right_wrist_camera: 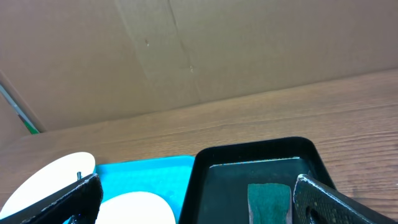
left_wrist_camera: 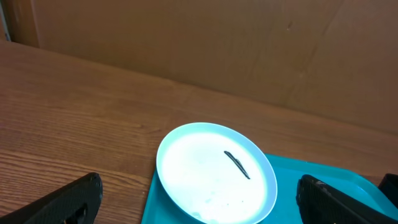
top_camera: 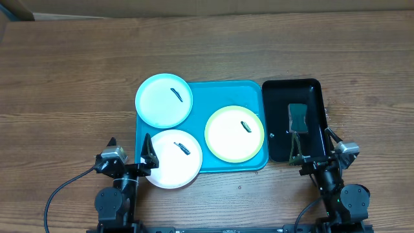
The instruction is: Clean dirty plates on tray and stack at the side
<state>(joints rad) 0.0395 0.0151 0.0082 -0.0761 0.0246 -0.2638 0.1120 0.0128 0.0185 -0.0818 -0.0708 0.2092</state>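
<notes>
Three dirty plates lie on the turquoise tray (top_camera: 220, 94), each with a small dark smear. The pale blue plate (top_camera: 163, 99) (left_wrist_camera: 216, 173) overhangs the tray's back left corner. Over its front left edge hangs the white plate (top_camera: 173, 158). Toward the right of the tray sits the yellow-green rimmed plate (top_camera: 234, 134) (right_wrist_camera: 137, 208). My left gripper (top_camera: 129, 150) (left_wrist_camera: 199, 208) is open at the table's front, beside the white plate. At the front of the black tray, my right gripper (top_camera: 315, 147) (right_wrist_camera: 199, 208) is also open. Neither holds anything.
A smaller black tray (top_camera: 310, 90) (right_wrist_camera: 230, 186) stands right of the turquoise tray (left_wrist_camera: 289, 177) (right_wrist_camera: 149, 177), with a green sponge (top_camera: 297, 118) (right_wrist_camera: 269, 200) in it. Bare wooden table (top_camera: 71, 84) stretches to the left and behind. A cardboard wall (left_wrist_camera: 217, 43) closes the back.
</notes>
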